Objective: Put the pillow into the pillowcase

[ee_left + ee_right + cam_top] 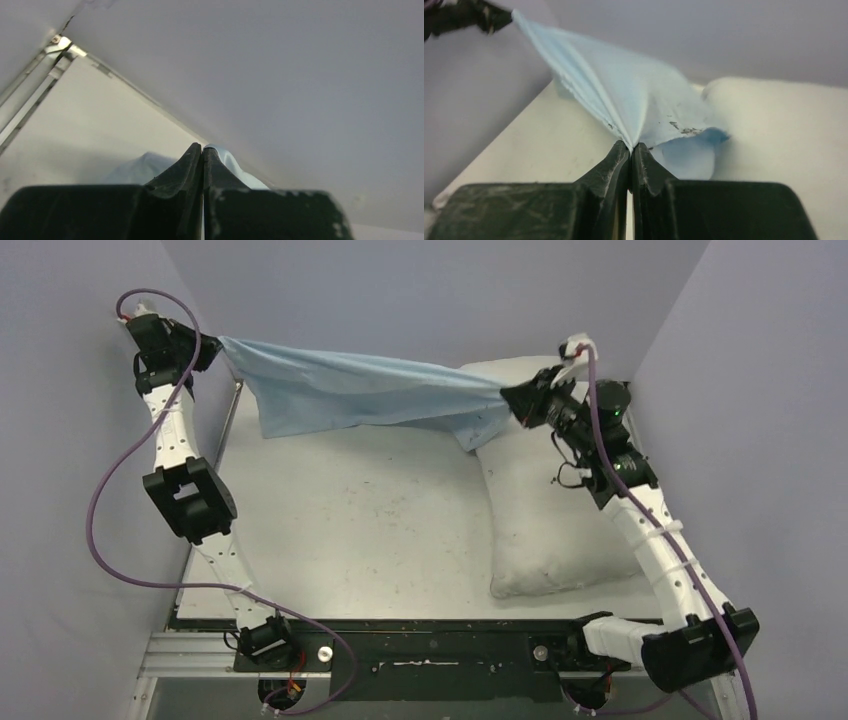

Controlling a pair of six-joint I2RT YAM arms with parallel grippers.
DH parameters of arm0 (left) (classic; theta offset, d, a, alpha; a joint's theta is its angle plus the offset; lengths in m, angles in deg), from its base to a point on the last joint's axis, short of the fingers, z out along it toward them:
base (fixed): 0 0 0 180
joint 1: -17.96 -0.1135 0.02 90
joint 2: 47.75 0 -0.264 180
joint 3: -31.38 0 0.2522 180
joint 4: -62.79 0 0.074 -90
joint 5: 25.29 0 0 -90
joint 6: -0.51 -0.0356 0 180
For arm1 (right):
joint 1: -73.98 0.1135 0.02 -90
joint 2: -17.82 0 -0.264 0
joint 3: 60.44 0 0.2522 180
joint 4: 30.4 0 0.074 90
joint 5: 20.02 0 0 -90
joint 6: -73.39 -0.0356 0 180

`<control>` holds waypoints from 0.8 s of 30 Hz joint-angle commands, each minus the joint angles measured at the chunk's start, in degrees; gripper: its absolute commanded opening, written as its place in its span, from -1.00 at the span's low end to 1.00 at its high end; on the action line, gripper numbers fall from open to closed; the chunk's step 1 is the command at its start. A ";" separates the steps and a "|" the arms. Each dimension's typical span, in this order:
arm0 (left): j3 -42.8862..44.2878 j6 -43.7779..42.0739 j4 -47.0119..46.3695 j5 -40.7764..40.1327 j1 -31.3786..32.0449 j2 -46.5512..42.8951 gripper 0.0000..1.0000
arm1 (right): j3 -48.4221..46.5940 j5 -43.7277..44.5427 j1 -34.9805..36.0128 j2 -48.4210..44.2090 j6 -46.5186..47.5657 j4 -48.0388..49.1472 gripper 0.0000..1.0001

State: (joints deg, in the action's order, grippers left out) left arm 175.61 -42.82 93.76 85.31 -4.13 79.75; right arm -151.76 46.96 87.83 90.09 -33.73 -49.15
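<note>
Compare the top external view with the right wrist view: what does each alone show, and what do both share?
Only the top external view shows the whole left arm and right arm, and the full plump white rectangular pillow lying on the right of the white table. Only the right wrist view shows, close up, the right gripper shut on a gathered edge of the thin light blue fabric pillowcase. Both show the pillowcase stretched in the air to the left gripper.

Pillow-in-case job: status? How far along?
Done: pillowcase is picked up, held above the table. In hand: left gripper and right gripper each shut on an end, stretching it between them. Left: the pillow lies on the table's right side, entirely outside the case; all the insertion remains.
</note>
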 commanded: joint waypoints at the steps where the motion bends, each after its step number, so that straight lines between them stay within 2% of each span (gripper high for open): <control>1: -5.54 -4.71 9.39 -2.91 -3.40 -2.43 -1.00 | 14.34 -3.68 8.98 -8.91 2.78 -2.17 -1.00; 6: -14.66 -9.41 12.46 -4.01 -4.30 -3.75 -1.00 | 28.32 0.02 18.04 -12.87 2.57 -6.43 -1.00; 10: -21.42 -12.40 12.32 -4.37 -3.90 -5.84 -0.59 | 34.53 2.86 23.37 -13.29 1.64 -8.97 -0.94; 14: -25.62 -14.39 11.39 -6.04 -2.52 -9.27 -0.22 | 36.41 5.07 28.32 -11.49 1.03 -11.34 -0.85; 19: -28.60 -17.13 11.35 -9.27 1.77 -14.24 -0.07 | 33.33 3.91 31.27 -9.57 -0.19 -13.39 -0.58; 24: -31.13 -20.05 13.12 -13.21 9.20 -19.36 -0.01 | 28.75 6.16 31.59 -12.55 -3.53 -15.23 -0.04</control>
State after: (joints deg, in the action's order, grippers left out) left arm 145.60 -59.04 107.25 76.37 -0.89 68.43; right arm -117.08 50.19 119.08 80.65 -34.39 -64.89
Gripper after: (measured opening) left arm 0.482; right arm 0.410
